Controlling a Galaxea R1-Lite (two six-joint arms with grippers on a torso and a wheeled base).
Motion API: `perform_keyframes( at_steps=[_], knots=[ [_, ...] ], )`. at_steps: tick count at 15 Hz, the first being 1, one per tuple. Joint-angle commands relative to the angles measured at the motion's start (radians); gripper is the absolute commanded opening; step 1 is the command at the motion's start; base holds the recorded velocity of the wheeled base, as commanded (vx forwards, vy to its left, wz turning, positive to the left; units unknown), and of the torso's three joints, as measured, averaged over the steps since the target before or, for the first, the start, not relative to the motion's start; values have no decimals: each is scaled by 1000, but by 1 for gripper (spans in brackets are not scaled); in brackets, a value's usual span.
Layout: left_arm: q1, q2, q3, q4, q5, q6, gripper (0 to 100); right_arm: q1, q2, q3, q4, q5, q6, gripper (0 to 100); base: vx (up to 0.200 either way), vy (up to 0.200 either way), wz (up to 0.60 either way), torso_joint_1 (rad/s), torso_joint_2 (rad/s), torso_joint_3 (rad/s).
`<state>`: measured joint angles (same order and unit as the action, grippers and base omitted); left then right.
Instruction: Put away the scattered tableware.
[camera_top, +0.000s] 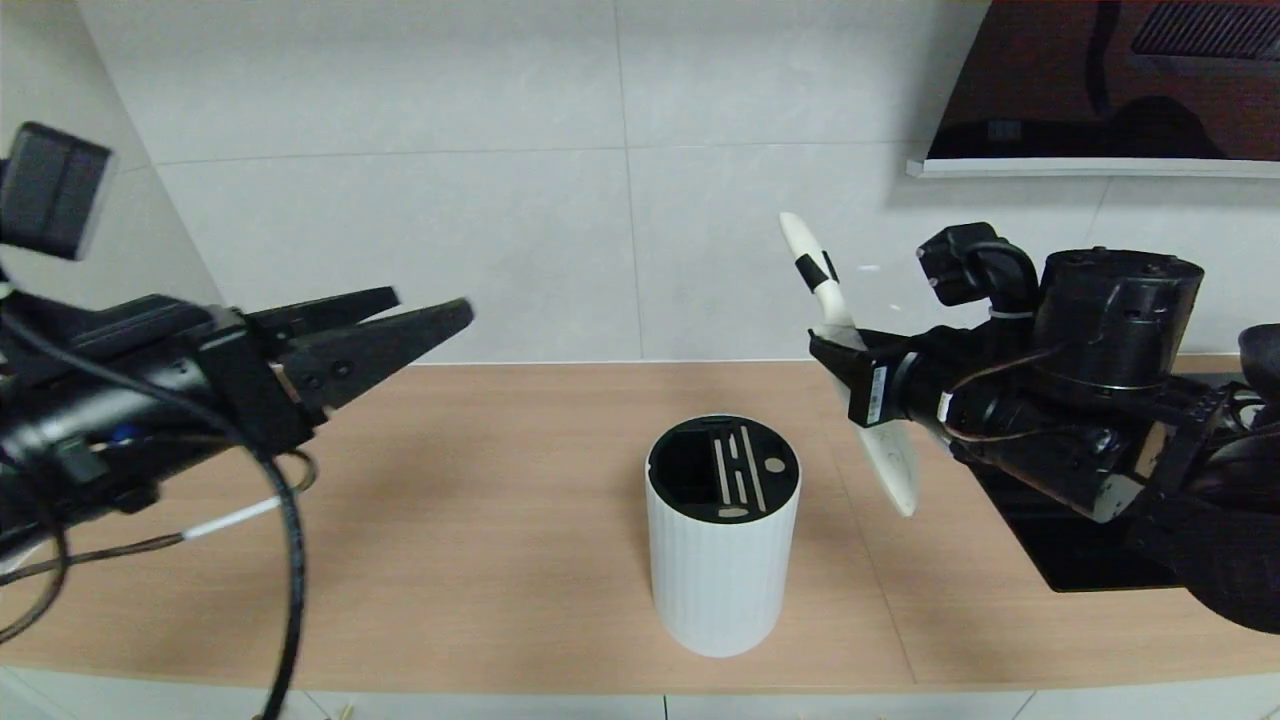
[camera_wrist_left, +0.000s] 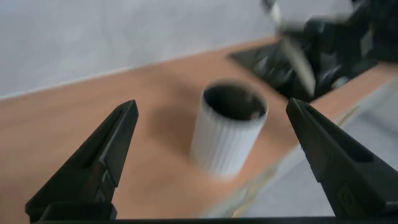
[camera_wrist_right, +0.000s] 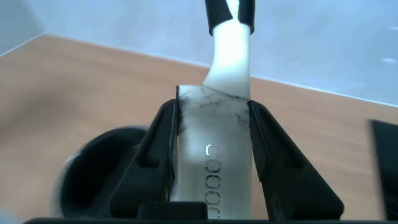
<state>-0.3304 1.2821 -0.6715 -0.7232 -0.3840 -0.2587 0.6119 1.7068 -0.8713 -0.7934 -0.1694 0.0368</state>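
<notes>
White knife (camera_top: 893, 462) clamped in right gripper (camera_top: 848, 358) — left gripper (camera_top: 430, 305) spread wide; ribbed holder (camera_top: 720, 570) on counter (camera_top: 480, 580) between them.

There is one holder (camera_top: 722, 560), white and ribbed, in the middle of the one wooden counter (camera_top: 500, 520). There is one knife (camera_top: 893, 462), white, at the right. There are two grippers: the left gripper (camera_top: 430, 302) and the right gripper (camera_top: 838, 350). One black cooktop (camera_top: 1080, 560) lies at the right, and one hood (camera_top: 1100, 90) hangs far right.
</notes>
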Motion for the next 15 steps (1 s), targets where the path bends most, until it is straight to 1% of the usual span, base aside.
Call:
perform_keyframes(
  at_steps=[1,2,3,5,6,7,8,9,10,12,15],
  knots=[
    [-154,240,-7,-185,96,-157,100,58,-19,12,-1,-10,2,0,0,0,0,0,0,0],
    [-174,258,-10,-223,106,-208,100,86,-26,17,-1,-10,3,0,0,0,0,0,0,0],
    [-199,273,-13,-228,102,-246,100,117,-27,20,-1,-10,5,0,0,0,0,0,0,0],
    [-233,293,-17,-232,102,-310,100,155,-27,21,-3,-16,9,0,0,0,0,0,0,0],
    [-257,298,-28,-232,102,-386,100,192,-27,23,-3,-25,25,0,0,0,0,0,0,0],
    [-271,299,-33,-234,100,-424,100,210,-26,23,-3,-27,32,0,0,0,0,0,0,0],
    [-272,299,-34,-237,100,-433,100,216,-24,23,-3,-27,32,0,0,0,0,0,0,0],
    [-283,312,-33,-269,100,-441,100,250,-22,29,-4,-29,32,0,0,0,0,0,0,0],
    [-297,318,-28,-289,102,-441,100,273,-19,34,-6,-29,32,0,0,0,0,0,0,0],
    [-320,336,-25,-294,103,-441,100,299,-12,34,-9,-30,44,0,0,0,0,0,0,0],
    [-322,375,-25,-340,113,-442,100,324,-13,37,-10,-30,69,0,0,0,0,0,0,0]
  ],
)
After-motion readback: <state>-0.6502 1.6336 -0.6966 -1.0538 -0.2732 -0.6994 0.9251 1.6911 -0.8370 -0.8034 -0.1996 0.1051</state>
